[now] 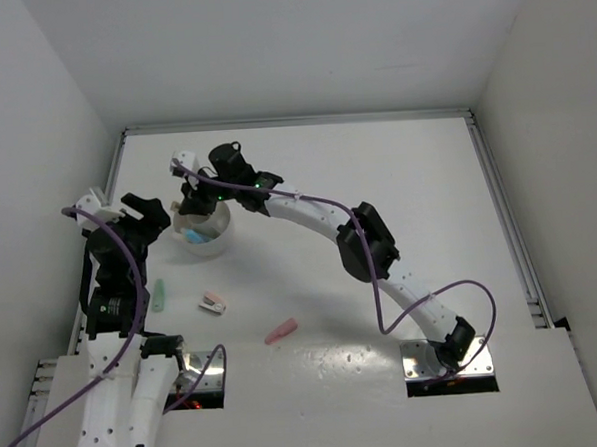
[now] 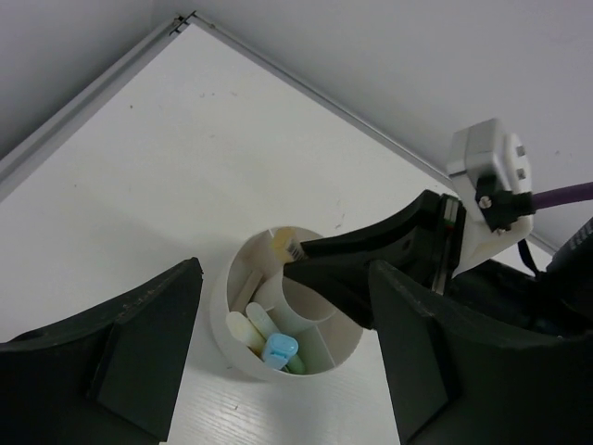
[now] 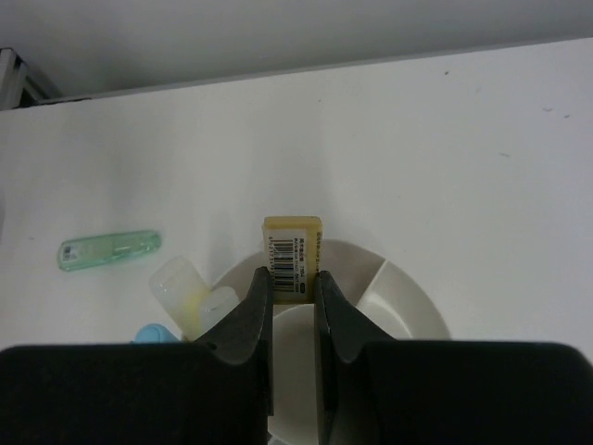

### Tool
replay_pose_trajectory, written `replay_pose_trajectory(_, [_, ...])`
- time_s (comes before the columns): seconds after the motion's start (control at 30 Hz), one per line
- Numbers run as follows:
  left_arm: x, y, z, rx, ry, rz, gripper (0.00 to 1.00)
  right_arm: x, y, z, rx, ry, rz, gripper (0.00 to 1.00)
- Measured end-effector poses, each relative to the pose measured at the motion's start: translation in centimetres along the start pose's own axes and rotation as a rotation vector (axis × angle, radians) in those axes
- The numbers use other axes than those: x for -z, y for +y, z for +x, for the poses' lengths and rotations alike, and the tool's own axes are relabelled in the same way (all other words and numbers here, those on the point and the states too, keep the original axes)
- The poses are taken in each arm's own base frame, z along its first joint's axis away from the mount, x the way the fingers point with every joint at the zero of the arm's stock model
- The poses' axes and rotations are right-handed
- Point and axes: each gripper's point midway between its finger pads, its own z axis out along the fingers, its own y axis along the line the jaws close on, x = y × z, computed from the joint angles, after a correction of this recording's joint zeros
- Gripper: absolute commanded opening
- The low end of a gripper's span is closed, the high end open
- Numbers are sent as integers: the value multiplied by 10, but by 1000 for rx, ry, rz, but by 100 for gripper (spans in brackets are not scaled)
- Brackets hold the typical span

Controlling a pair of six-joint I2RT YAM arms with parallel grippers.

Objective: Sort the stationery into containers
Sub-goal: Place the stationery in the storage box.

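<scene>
My right gripper (image 3: 292, 286) is shut on a small tan block with a barcode label (image 3: 292, 245) and holds it over the white divided bowl (image 3: 419, 298). The top view shows that gripper (image 1: 198, 197) above the bowl (image 1: 219, 240). The bowl (image 2: 225, 311) holds a blue-capped piece (image 2: 279, 349) and pale yellowish sticks (image 2: 246, 329). My left gripper (image 2: 285, 272) is open and empty, just left of the bowl in the top view (image 1: 146, 217). A green stick (image 1: 159, 294), a pink-white stapler-like piece (image 1: 214, 304) and a pink stick (image 1: 281, 331) lie on the table.
The green stick (image 3: 109, 249) lies to the left of the bowl in the right wrist view. The table's raised edge rails run along the back (image 1: 293, 123) and right (image 1: 509, 232). The right arm (image 1: 365, 242) arches across the middle of the table.
</scene>
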Motion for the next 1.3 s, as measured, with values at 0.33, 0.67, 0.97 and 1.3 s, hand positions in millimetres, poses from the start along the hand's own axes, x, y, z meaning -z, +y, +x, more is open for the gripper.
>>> replay_pose_trajectory(0.33, [-1,1,1,-2,4,-6,78,-16,11,27,-63,8,-51,0])
replay_pose_trajectory(0.67, [-1,0,1,-1,6,-2,78,-19,11,28,-65,-4,-56,23])
replay_pose_trajectory(0.97, [-1,0,2,-1,7,1,78,-19,9,28,-60,-4,-45,39])
replay_pose_trajectory(1.3, [-2,0,3,-2,14,-2,54,-19,3,26,-38,-2,-22,0])
